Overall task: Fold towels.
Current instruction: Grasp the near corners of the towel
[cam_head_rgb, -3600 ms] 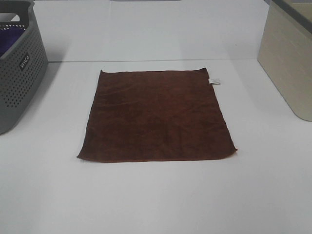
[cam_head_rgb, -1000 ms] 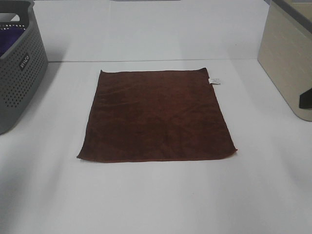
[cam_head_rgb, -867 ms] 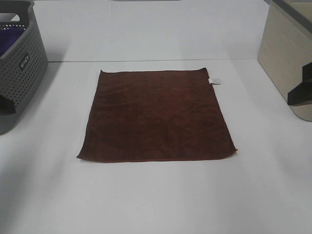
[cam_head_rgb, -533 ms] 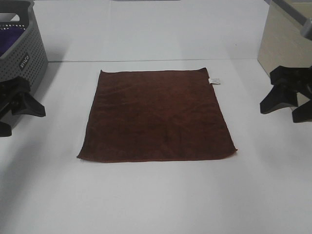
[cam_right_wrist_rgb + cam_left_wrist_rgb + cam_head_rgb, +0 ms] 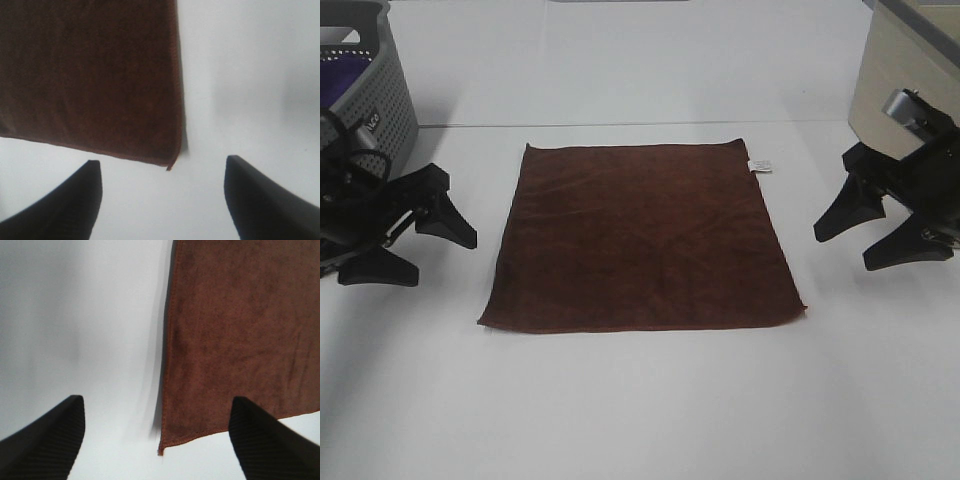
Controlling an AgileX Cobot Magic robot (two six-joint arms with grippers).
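The towel (image 5: pixel 642 237) is a dark reddish-brown square cloth lying flat on the white table, with a small white tag (image 5: pixel 760 166) at its far right corner. My left gripper (image 5: pixel 432 250) is open and empty, just left of the towel's left edge. My right gripper (image 5: pixel 852 243) is open and empty, just right of its right edge. The left wrist view shows the towel's near left corner (image 5: pixel 161 449) between the open fingers (image 5: pixel 45 440). The right wrist view shows the near right corner (image 5: pixel 170 165) between the open fingers (image 5: pixel 255 197).
A grey perforated basket (image 5: pixel 365 130) with a purple cloth (image 5: pixel 338 78) inside stands at the far left, behind the left arm. A beige bin (image 5: pixel 910 110) stands at the far right, behind the right arm. White table (image 5: pixel 640 400) lies in front of the towel.
Both arms have come in from the sides, and the open grippers now sit close to the towel's left and right edges. The towel has not moved.
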